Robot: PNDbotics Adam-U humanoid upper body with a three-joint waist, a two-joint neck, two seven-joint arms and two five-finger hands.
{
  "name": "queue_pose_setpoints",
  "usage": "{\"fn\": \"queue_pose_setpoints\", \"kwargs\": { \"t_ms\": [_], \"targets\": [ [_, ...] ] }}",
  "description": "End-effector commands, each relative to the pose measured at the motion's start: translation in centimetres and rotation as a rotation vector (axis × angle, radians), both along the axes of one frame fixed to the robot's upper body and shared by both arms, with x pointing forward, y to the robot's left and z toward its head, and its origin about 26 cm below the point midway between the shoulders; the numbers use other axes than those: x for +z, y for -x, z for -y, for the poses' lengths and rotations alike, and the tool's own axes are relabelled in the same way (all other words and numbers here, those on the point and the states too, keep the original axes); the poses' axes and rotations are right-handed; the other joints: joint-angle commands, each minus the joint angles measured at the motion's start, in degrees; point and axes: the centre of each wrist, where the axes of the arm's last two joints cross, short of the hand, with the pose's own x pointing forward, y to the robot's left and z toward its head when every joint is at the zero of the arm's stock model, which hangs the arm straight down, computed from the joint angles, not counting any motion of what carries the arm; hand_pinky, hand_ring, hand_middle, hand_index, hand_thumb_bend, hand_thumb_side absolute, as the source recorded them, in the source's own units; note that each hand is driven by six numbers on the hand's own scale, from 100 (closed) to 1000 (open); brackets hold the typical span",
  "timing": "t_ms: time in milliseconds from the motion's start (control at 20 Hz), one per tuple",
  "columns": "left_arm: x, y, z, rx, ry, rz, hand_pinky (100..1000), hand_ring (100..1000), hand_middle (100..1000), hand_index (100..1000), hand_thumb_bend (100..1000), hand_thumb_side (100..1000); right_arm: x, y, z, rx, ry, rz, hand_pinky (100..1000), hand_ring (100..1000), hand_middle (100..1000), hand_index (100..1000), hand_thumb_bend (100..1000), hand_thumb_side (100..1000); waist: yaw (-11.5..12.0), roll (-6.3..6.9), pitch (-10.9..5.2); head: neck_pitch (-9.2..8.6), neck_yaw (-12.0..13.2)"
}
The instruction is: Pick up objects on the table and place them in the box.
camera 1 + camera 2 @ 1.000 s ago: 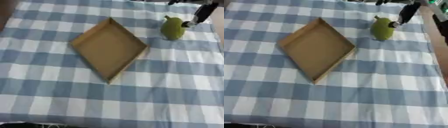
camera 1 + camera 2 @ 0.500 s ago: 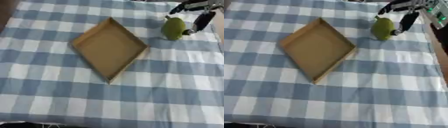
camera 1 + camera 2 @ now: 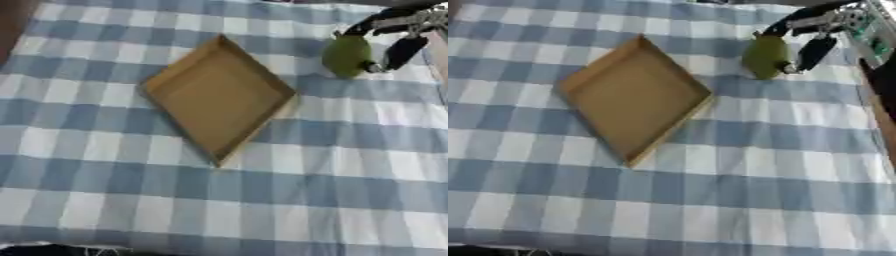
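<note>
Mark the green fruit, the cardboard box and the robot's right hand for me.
green fruit (image 3: pixel 345 55), left eye view, middle of its body.
cardboard box (image 3: pixel 219 99), left eye view, bare floor inside.
right hand (image 3: pixel 814 50), right eye view, on the thumb beside the fruit.

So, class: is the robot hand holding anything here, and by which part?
Cannot be told: the right robot hand curls around the green fruit's upper right side, but contact is unclear.

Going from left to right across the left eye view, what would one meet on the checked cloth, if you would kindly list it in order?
Shallow cardboard box → green pear-shaped fruit → the robot's right hand, its fingers curved around the fruit's right side.
</note>
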Motion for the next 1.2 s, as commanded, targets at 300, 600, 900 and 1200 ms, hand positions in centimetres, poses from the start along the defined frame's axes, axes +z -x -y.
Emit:
{"fn": "queue_pose_setpoints", "kwargs": {
  "t_ms": [300, 600, 900, 1200],
  "targets": [
    [1.0, 0.3, 0.1, -0.011, -0.024, 0.031, 716, 610, 616, 811, 100, 613, 0.9, 0.3, 0.7, -0.012, -0.067, 0.013, 880, 942, 780, 1000, 100, 363, 0.05, 0.27, -1.00, 0.27, -0.05],
    [1.0, 0.3, 0.2, -0.016, -0.024, 0.032, 717, 609, 614, 810, 100, 615, 0.3, 0.1, 0.4, 0.000, -0.033, 0.006, 805, 866, 582, 793, 218, 147, 0.23, 0.19, -0.86, 0.09, -0.08],
    [1.1, 0.2, 0.2, -0.020, -0.024, 0.032, 715, 608, 611, 809, 100, 618, -0.3, -0.2, 0.2, -0.037, -0.033, 0.122, 723, 767, 524, 570, 291, 100, 0.25, 0.23, -0.84, 0.13, -0.16],
    [1.1, 0.2, 0.2, -0.021, -0.023, 0.031, 715, 608, 610, 809, 100, 619, -0.5, -0.1, 0.0, -0.073, -0.109, 0.270, 668, 713, 475, 471, 248, 100, 0.19, 0.23, -0.96, 0.15, -0.21]
  ]
}}
